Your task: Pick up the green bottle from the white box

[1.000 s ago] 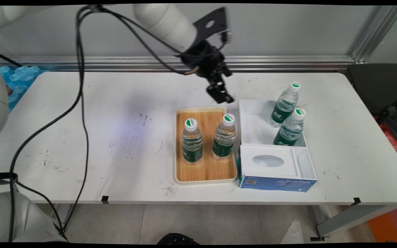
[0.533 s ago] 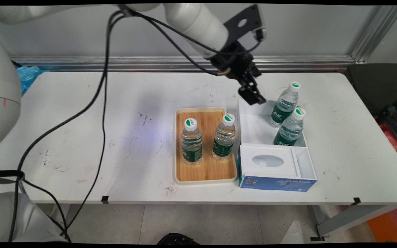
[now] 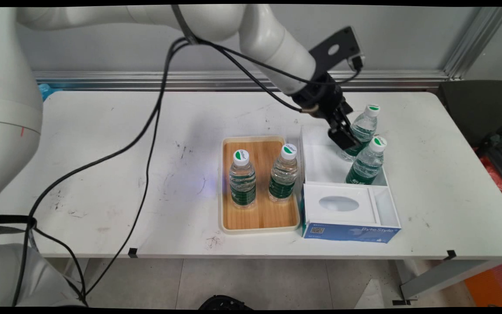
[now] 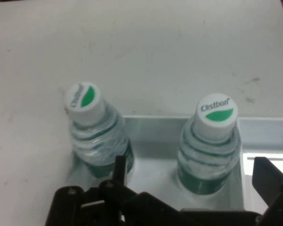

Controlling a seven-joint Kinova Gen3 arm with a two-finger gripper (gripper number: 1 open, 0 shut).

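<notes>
My black gripper [image 3: 344, 136] hangs open over the white box [image 3: 320, 163], just left of two green-labelled water bottles standing in its far right part. It partly covers the rear bottle [image 3: 363, 124]; the front bottle [image 3: 368, 162] stands just below and to the right of it. In the hand view the gripper [image 4: 193, 169] has its fingers [image 4: 120, 165] wide apart. One bottle [image 4: 213, 141] stands ahead between them, untouched. The other bottle [image 4: 90, 127] stands in line with the left finger.
A bamboo tray [image 3: 259, 218] left of the box carries two more bottles [image 3: 242, 179] [image 3: 283, 173]. The box's near part is a blue-sided section with a white insert [image 3: 342, 205]. Black cables [image 3: 146, 144] hang from the arm over the table's left half.
The arm has swung right and down, carrying the gripper from above the tray's far edge to over the box beside the two bottles. The bottles have not moved.
</notes>
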